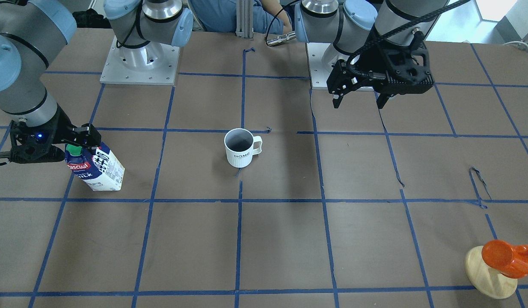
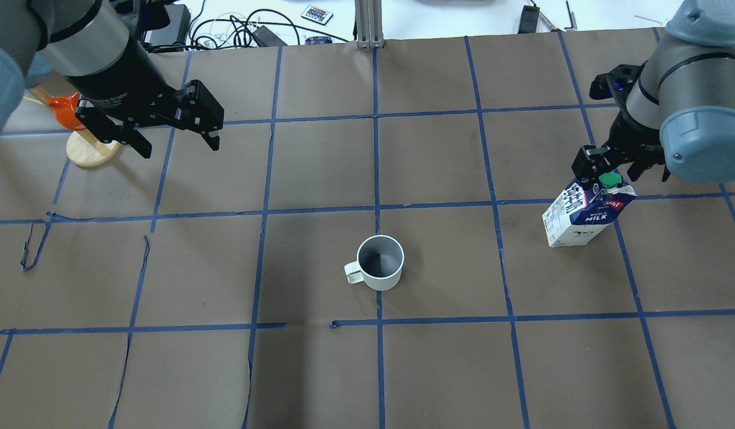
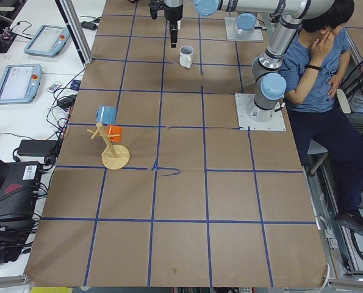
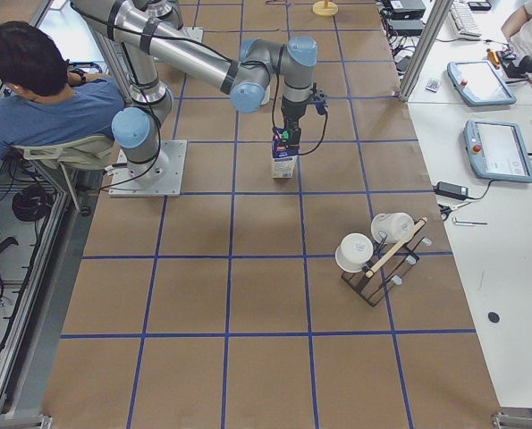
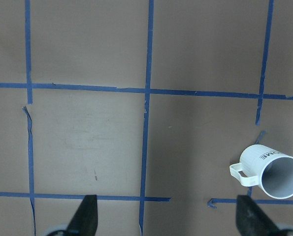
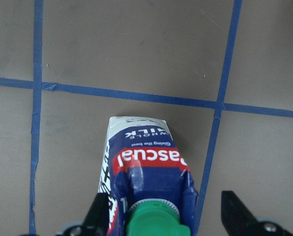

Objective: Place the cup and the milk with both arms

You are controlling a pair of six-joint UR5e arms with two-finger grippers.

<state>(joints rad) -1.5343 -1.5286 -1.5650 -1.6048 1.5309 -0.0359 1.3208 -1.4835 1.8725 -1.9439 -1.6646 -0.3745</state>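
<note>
straddling the gabled top of the milk (image 6: pixel 146 157), the right gripper (image 6: pixel 166 216) stands open. in my right wrist feed one finger (image 6: pixel 98 219) lies against the carton's side while the other sits clear of it, so nothing is clamped. the carton has its base on the table (image 1: pixel 289 239), far out on the robot's right, just inside a crossing of the blue tape lines (image 6: pixel 136 96). it looks to lean in the front view but seems upright from the right-end camera, and i cannot settle which.

the cup (image 2: pixel 379 263) stands at the middle of the table, mouth up, handle toward the robot's left, touched by nothing. the left gripper (image 2: pixel 180 146) hangs released above bare paper, well apart from the cup, which shows at the right edge of its wrist feed.

my reading: the milk is the step in hand, and whether i am closing on it or letting go cannot be told from here. either way the care is the same. i would keep the wrist plumb over the green cap (image 6: pixel 156 223), bring both fingers in or out evenly so the touching one does not shove the narrow carton over, and travel straight up or down. the left arm should then square itself over the cup's rim before descending.
</note>
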